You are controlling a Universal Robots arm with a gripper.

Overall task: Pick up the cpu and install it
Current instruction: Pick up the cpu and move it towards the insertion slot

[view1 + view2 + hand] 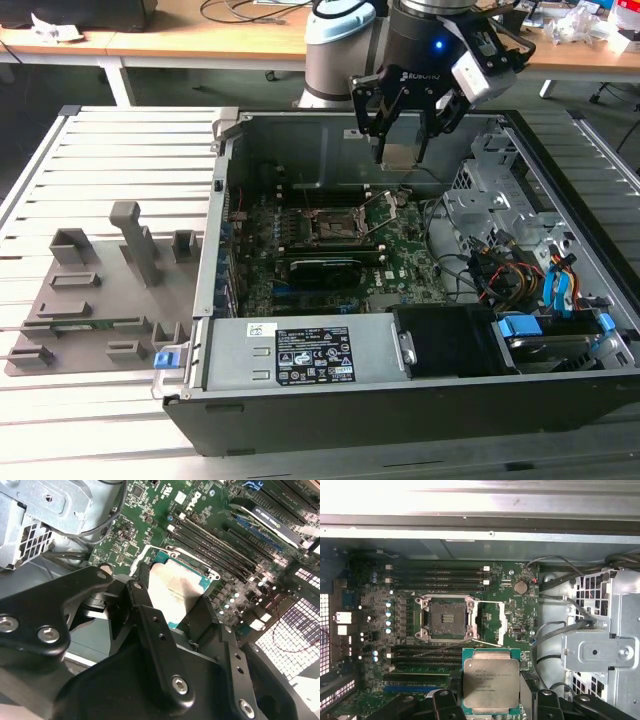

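One step done: gripper (400, 157) clamped on the cpu (491, 682), upper centre of the exterior view, above the motherboard (410, 255). Socket (335, 226) sits mid-frame, open and empty; cpu not yet installed.

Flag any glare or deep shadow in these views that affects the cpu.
First wrist view: the case wall is blown out white, the cpu evenly lit. Second wrist view: glare washes the cpu's top plate; the gripper is dark. Exterior view: the motherboard sits in dim shade.
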